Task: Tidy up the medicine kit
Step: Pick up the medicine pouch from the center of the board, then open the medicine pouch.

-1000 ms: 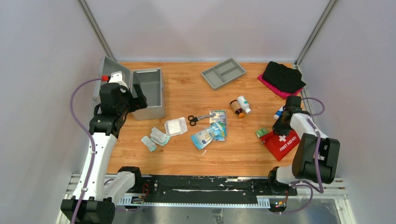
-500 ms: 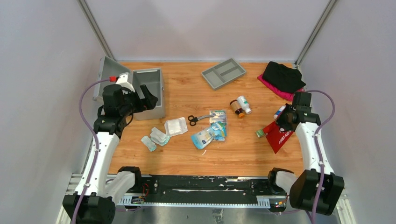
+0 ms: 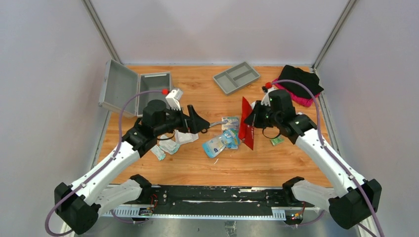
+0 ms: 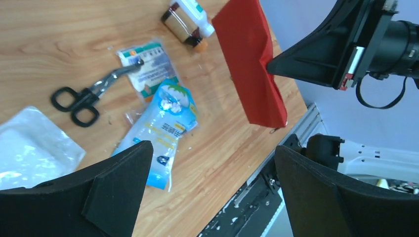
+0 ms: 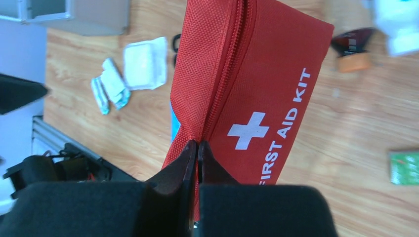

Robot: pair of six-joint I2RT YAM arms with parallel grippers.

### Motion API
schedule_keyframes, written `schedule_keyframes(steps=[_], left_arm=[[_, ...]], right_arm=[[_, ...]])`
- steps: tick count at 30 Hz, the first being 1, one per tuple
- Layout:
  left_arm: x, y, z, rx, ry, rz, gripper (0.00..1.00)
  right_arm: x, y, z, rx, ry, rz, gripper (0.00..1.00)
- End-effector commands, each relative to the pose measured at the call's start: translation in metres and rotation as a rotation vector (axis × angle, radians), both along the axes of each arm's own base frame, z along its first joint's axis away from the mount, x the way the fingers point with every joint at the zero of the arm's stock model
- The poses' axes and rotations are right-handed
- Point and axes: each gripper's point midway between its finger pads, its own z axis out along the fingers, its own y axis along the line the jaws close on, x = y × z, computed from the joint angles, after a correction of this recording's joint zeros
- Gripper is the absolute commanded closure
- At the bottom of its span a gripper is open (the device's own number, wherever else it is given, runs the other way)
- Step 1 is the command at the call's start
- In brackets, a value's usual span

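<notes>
The red first aid kit pouch (image 3: 246,123), held up on end over the table (image 3: 197,168), a little right of its middle, with the white cross and lettering on the face seen from the right wrist. Gripped at the zip seam by the right pincer (image 3: 254,118), fingers pressed together on the fabric with no gap between them. Appears to hang clear of the wood, just right of the blue sachets (image 3: 220,142).

Just behind the pouch, toward the far edge: an amber bottle (image 4: 180,22) and a white bottle (image 4: 196,9) lying side by side. To its right, flat on the wood: a small green box (image 3: 277,140). To its left: black-handled scissors (image 3: 210,125), blade tips resting on a printed packet (image 4: 148,66); then a white gauze pad (image 4: 29,148) in clear wrap; then a few small wrapped dressings (image 3: 160,150) toward the left edge.

Above the scissors and gauze: the left pincer (image 3: 200,123), spread wide, holding nothing, pointed toward the pouch.

Near the far left corner: a grey metal case (image 3: 157,89) with its lid (image 3: 117,89) swung open. At the far edge, near the middle: a grey divided tray (image 3: 236,77). In the far right corner: a black cloth (image 3: 299,81) over something pink.
</notes>
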Motion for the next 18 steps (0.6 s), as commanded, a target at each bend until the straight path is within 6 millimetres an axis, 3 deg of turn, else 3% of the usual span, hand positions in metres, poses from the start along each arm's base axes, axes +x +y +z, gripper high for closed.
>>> schedule_keyframes(steps=[1,7,18], left_arm=[[-0.005,-0.026,-0.004,-0.072,0.038,0.001,0.0],[-0.012,-0.045,-0.004,-0.05,0.024,-0.013,0.02],[-0.012,-0.076,-0.003,-0.061,0.039,-0.089,0.18]], right_arm=[[0.003,0.044,0.023,0.108,-0.055,0.016,1.0],[0.004,0.065,0.02,0.215,-0.029,-0.058,1.0],[0.002,0.087,0.022,0.257,-0.001,-0.047,1.0]])
